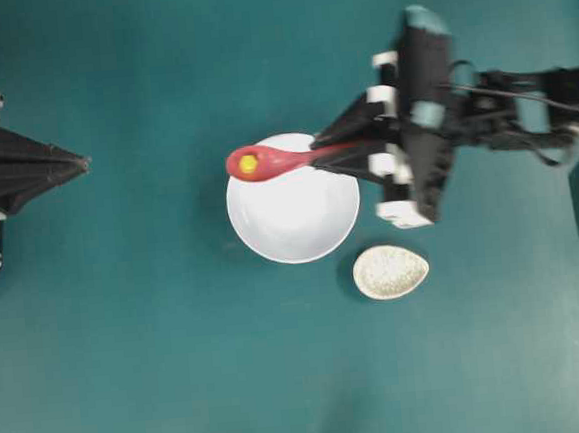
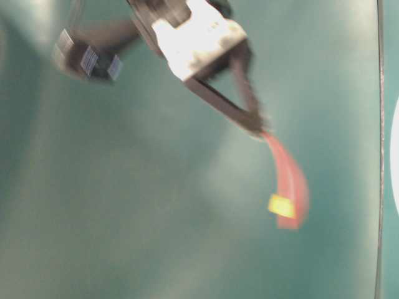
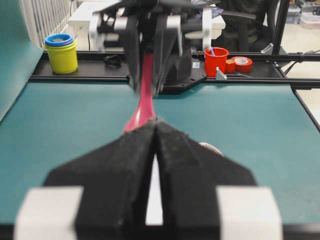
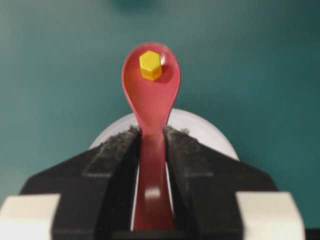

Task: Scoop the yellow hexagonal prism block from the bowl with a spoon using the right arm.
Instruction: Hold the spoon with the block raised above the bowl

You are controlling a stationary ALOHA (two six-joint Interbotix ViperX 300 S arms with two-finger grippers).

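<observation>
Speckled beige dish (image 1: pixel 390 272) just beside white bowl (image 1: pixel 293 201), spoon's (image 1: pixel 275 160) path unobstructed.

Robot lab: teal bench (image 3: pixel 240 125), tape roll (image 3: pixel 243 64), office chair (image 3: pixel 250 22).

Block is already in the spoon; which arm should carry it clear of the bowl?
Right. Its pincer is shut on the spoon, with the yellow block in the head above the bowl rim. The left pincer sits shut at the table edge, empty.
</observation>
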